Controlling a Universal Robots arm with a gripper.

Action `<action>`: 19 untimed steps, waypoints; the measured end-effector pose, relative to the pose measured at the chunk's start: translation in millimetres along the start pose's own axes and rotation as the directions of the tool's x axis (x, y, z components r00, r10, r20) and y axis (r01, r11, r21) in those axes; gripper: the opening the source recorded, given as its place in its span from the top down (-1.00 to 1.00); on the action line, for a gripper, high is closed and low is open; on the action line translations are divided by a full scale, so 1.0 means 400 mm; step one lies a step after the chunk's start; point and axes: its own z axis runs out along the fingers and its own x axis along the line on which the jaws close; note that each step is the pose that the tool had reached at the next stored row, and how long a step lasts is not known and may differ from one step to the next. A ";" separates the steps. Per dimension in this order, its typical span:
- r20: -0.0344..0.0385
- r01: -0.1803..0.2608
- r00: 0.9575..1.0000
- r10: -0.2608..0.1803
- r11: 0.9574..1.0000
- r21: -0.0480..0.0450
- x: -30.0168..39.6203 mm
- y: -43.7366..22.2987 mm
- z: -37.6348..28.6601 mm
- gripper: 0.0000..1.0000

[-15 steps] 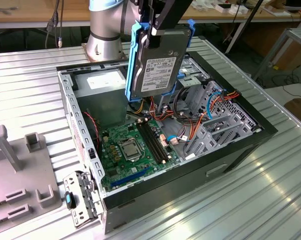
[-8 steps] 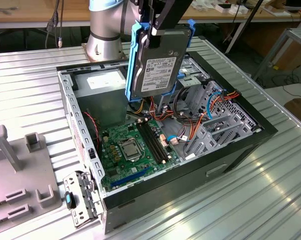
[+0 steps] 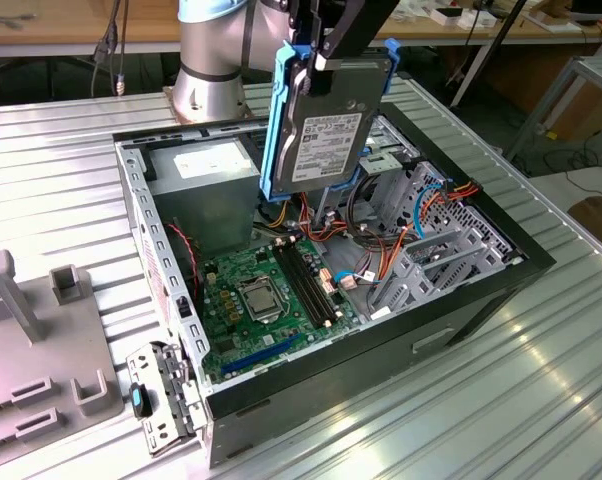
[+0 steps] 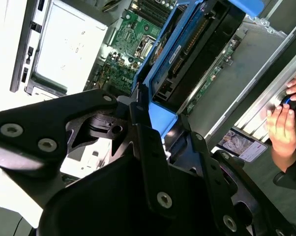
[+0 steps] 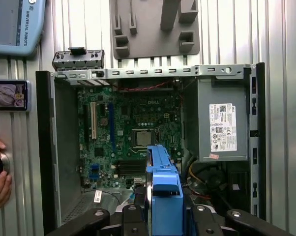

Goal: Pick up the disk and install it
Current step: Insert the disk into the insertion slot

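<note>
Tool point(image 3: 324, 52) clamped on upright grey disk point(image 3: 333, 92), pale label point(image 3: 329, 148), blue carrier rail point(image 3: 277, 120)

My gripper point(image 3: 318, 60) clamps the disk point(image 3: 326, 125) by its top edge. It hangs on edge, label facing out, blue-railed, above the open computer case point(image 3: 401, 370) — over the cables beside the motherboard point(image 3: 266, 295).
</note>
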 end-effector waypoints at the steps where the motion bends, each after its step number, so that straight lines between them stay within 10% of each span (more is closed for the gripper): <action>1: 0.000 0.000 1.000 0.000 1.000 0.000 0.000 -0.005 0.000 0.26; 19: 0.000 0.000 1.000 0.000 1.000 0.000 -0.002 -0.113 0.004 0.26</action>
